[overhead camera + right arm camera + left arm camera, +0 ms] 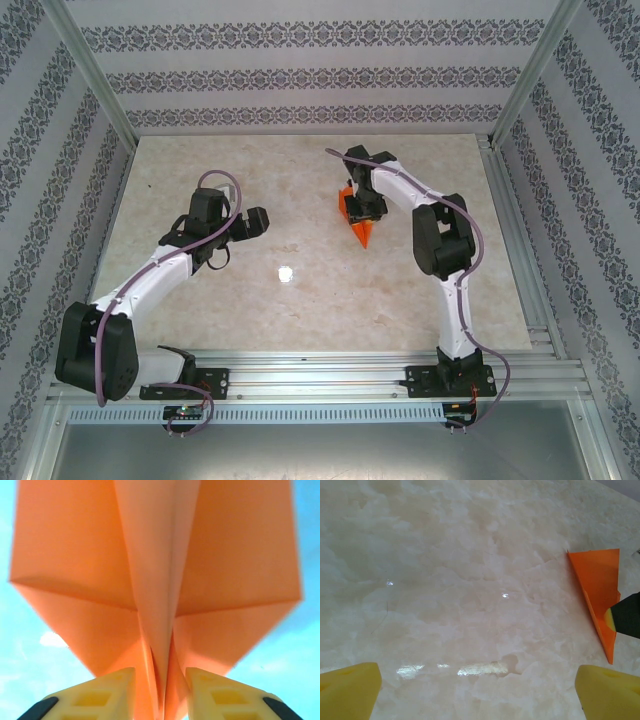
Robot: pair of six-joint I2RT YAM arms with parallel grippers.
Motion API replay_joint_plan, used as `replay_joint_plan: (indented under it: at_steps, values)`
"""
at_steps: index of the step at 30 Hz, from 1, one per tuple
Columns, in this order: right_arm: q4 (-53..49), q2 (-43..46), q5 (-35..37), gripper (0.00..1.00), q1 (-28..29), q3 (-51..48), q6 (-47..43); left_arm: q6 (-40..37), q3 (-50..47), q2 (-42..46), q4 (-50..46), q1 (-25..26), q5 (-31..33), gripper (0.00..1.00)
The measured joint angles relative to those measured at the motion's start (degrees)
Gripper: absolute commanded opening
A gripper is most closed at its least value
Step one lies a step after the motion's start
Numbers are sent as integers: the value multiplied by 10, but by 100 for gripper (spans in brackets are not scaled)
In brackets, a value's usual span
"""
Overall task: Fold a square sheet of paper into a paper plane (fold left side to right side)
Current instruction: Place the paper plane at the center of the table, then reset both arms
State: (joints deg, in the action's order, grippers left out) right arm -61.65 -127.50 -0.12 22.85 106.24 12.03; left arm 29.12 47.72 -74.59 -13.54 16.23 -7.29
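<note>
Top view: plane (360, 235) lies on table (300, 190) beneath right gripper (363, 212); left gripper (255, 220), jaws wide, stands well left of plane. Right wrist view adds detail: fingers (100, 697) narrowly parted, flanking plane's keel.

Marble-look table (290, 175) — orange paper plane (362, 235) on top.

- One paper plane (361, 232), orange.
- Two arms, side by side: left arm (150, 275), right arm (440, 240).
- Two grippers, one per arm: left gripper (260, 220), right gripper (365, 205).
- Four yellow fingers (350, 690), two per gripper.
- Two purple cables (222, 176), one along each arm.
- One tabletop (300, 300), pale and marbled.
</note>
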Motion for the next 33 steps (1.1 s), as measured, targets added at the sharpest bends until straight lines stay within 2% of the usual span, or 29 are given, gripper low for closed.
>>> replay_joint_plan:
  at_steps: [8,14,18,22,29,33]
  values:
    - [4,142,23,41,4,-49,0,-2,-1,35,-11,0,26,100]
    - [70,332,72,57,-2,-187,-8,-1,-27,127,-7,0,102,100]
    - [158,481,97,72,-36,-326,-16,-2,-64,196,6,0,183,100]
    - [273,603,120,98,-94,-476,-15,-17,-111,243,40,0,266,100]
    - [480,709,140,98,-197,-706,-20,-92,-205,251,122,-1,398,100]
    - [629,706,142,98,-252,-807,-33,-152,-242,238,167,-12,424,100]
